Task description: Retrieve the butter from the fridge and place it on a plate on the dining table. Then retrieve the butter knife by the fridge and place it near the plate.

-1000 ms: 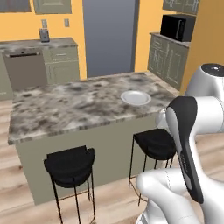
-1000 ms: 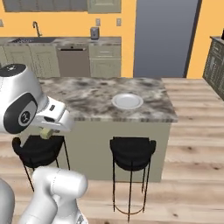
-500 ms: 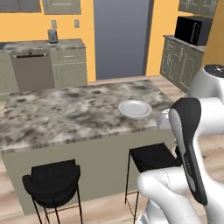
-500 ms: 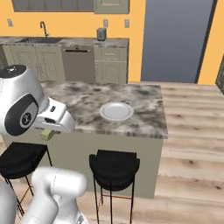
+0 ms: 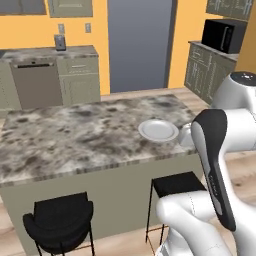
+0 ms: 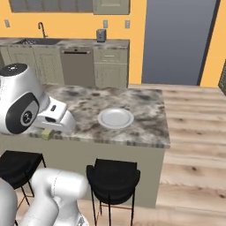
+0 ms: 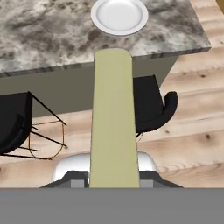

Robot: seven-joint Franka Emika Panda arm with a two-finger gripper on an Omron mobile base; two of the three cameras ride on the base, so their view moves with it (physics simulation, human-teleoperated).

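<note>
My gripper (image 7: 113, 176) is shut on the butter (image 7: 113, 118), a pale yellow stick that runs up the middle of the hand view. Its far end points at the white plate (image 7: 119, 15) on the dining table (image 7: 43, 35). Seen from the right base view, the hand hangs at the island's near edge with the butter (image 6: 47, 133) poking out beneath it, left of the plate (image 6: 115, 118). From the left base camera, the plate (image 5: 158, 130) lies near the right end of the marble top (image 5: 70, 140). The fridge and the butter knife are out of view.
Black stools (image 5: 60, 222) (image 6: 113, 175) stand along the island's near side, below the hand. Sage cabinets with a dishwasher (image 5: 30, 82) line the back wall, and a black microwave (image 5: 223, 35) sits at the far right. Wood floor (image 6: 194, 150) lies open to the island's right.
The whole scene has shifted and grown as the base drove closer to the island. The plate now looms nearer. The butter stays clamped in the gripper.
</note>
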